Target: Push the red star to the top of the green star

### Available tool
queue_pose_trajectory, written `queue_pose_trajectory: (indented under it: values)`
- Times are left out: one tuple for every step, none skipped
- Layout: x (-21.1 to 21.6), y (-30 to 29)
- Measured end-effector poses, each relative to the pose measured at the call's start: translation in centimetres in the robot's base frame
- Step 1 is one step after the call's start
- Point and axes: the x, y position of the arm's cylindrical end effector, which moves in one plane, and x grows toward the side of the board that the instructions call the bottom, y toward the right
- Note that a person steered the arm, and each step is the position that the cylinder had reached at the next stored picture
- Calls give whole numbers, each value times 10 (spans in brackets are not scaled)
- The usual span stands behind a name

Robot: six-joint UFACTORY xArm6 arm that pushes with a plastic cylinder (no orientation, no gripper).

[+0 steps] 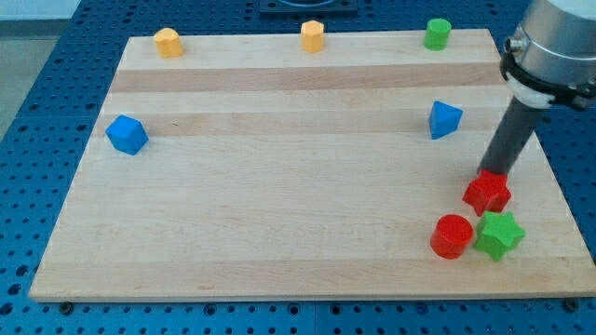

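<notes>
The red star [487,194] lies near the board's lower right corner. The green star [499,234] sits just below it, and the two nearly touch. A red cylinder [452,235] stands right beside the green star on its left. My tip [489,175] rests against the red star's upper edge; the dark rod rises from there toward the view's upper right.
A blue triangular block [445,119] lies above the red star. A blue block [127,135] sits at the left. Along the top edge stand two orange blocks [168,42] [312,36] and a green cylinder [438,33]. The wooden board [279,186] ends close to the stars on the right.
</notes>
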Motion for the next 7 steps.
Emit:
queue_pose_trajectory:
  values:
    - [7, 6]
    - [5, 10]
    - [-20, 7]
    - [-23, -9]
    - [-18, -13]
    - [-9, -13]
    - [-5, -13]
